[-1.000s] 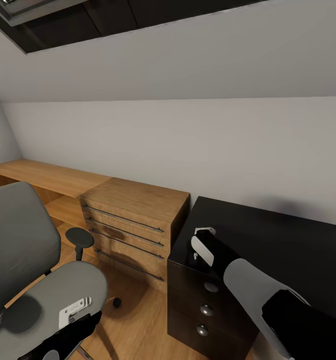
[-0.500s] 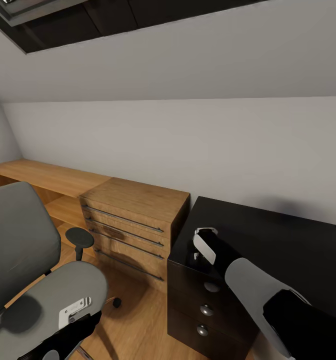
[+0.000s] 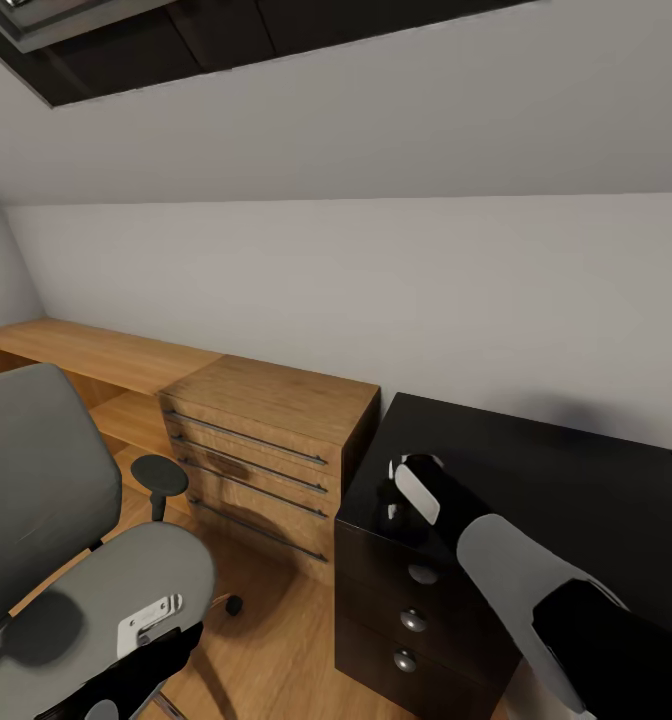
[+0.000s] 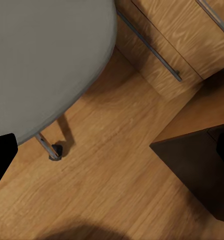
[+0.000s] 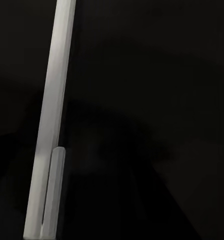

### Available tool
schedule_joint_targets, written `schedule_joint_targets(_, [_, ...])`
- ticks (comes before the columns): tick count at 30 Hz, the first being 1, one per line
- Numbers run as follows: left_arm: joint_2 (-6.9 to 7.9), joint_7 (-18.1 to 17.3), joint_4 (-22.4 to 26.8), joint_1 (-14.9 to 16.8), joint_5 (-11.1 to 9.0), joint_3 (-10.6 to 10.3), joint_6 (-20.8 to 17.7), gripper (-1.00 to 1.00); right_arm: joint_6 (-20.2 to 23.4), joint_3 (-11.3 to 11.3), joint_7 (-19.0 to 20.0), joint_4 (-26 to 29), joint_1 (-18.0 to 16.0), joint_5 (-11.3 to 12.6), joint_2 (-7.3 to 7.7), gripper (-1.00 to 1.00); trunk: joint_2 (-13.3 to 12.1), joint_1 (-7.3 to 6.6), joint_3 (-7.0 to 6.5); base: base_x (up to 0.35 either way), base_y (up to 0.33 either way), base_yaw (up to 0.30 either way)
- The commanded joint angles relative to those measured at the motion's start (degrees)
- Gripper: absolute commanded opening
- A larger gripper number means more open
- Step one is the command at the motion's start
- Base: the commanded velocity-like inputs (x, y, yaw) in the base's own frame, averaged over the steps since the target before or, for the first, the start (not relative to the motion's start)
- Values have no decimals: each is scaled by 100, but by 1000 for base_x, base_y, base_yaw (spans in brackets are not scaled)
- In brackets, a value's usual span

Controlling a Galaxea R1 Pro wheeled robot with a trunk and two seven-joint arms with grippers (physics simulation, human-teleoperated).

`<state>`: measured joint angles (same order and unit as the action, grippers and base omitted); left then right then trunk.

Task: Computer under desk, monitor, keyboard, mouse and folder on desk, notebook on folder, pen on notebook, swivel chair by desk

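In the head view the right hand (image 3: 408, 487) hangs low over the near left corner of the desk (image 3: 536, 470), just above the dark drawers (image 3: 413, 600) with their silver knobs; compared with a second ago the hand has slid a little to the right and slightly up in the picture, while the camera and everything else have kept their place; whether its fingers are spread or pressed together cannot be told from here. The swivel chair (image 3: 66, 540) stands left of the desk, apart from it, with the oak cabinet (image 3: 266, 440) between them against the wall; the left hand (image 3: 146, 625) sits over the chair's seat, its fingers hidden, so its state cannot be told.

In the left wrist view the grey seat (image 4: 42, 60) lies above the oak floor (image 4: 112, 175), a caster (image 4: 54, 150) under it, the cabinet's rail handles (image 4: 152, 50) beyond.

In the right wrist view the white pen (image 5: 52, 135) lies on the black desk top (image 5: 157, 120); no fingers appear around it.
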<state>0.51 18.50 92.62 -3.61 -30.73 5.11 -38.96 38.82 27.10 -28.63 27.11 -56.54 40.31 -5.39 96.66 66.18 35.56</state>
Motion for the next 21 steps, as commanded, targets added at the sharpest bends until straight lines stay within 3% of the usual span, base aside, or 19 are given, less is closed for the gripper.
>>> schedule_joint_targets(1, [2, 48, 10, 0, -60, -1, -15, 100, 70, 33, -46, 2, -1, 72, 6, -100, 2, 0, 6, 0, 0, 0])
schedule_joint_targets(13, [2, 48, 10, 0, -56, -1, -15, 100, 180, -19, -40, 31, -2, 107, 11, -100, 2, 0, 6, 0, 0, 0])
schedule_joint_targets(21, [2, 48, 10, 0, -56, -1, -15, 100, 266, -28, -43, 32, 0, 293, 5, -100, 2, 0, 6, 0, 0, 0])
